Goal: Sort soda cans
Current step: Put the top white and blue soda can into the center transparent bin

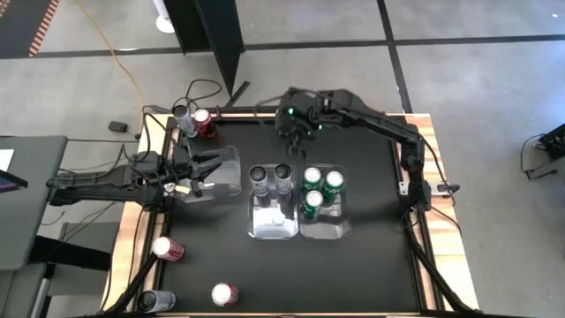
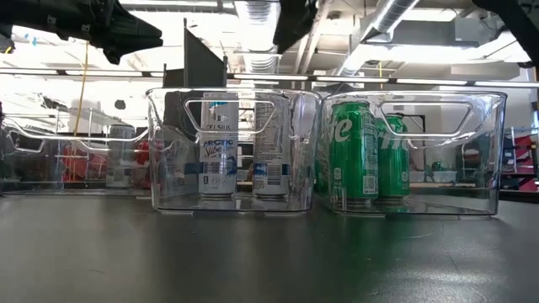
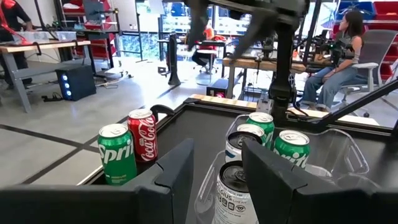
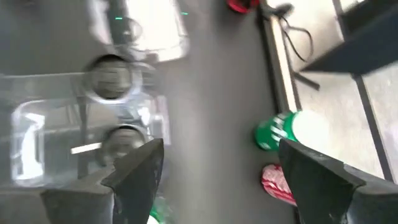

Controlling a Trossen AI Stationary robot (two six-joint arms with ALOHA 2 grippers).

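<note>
Two silver-grey cans (image 1: 271, 177) stand in the middle clear bin (image 1: 272, 228). Three green cans (image 1: 319, 188) stand in the clear bin to its right (image 1: 328, 231). At the table's far left corner a silver-grey can (image 3: 117, 154) and a red can (image 3: 143, 134) stand upright. Near the near left corner stand two red cans (image 1: 168, 249) (image 1: 225, 294) and a silver-grey can (image 1: 157, 300). My left gripper (image 1: 199, 173) (image 3: 217, 180) hovers open over the left bin, facing the silver cans. My right gripper (image 1: 296, 125) (image 4: 221, 180) hangs open and empty near the far edge.
A third clear bin (image 1: 222, 170) sits left of the middle one, under my left gripper, with no can showing in it. The low view shows the bins (image 2: 236, 147) side by side. Cables lie at the far left corner (image 1: 199, 88). People sit in the room beyond.
</note>
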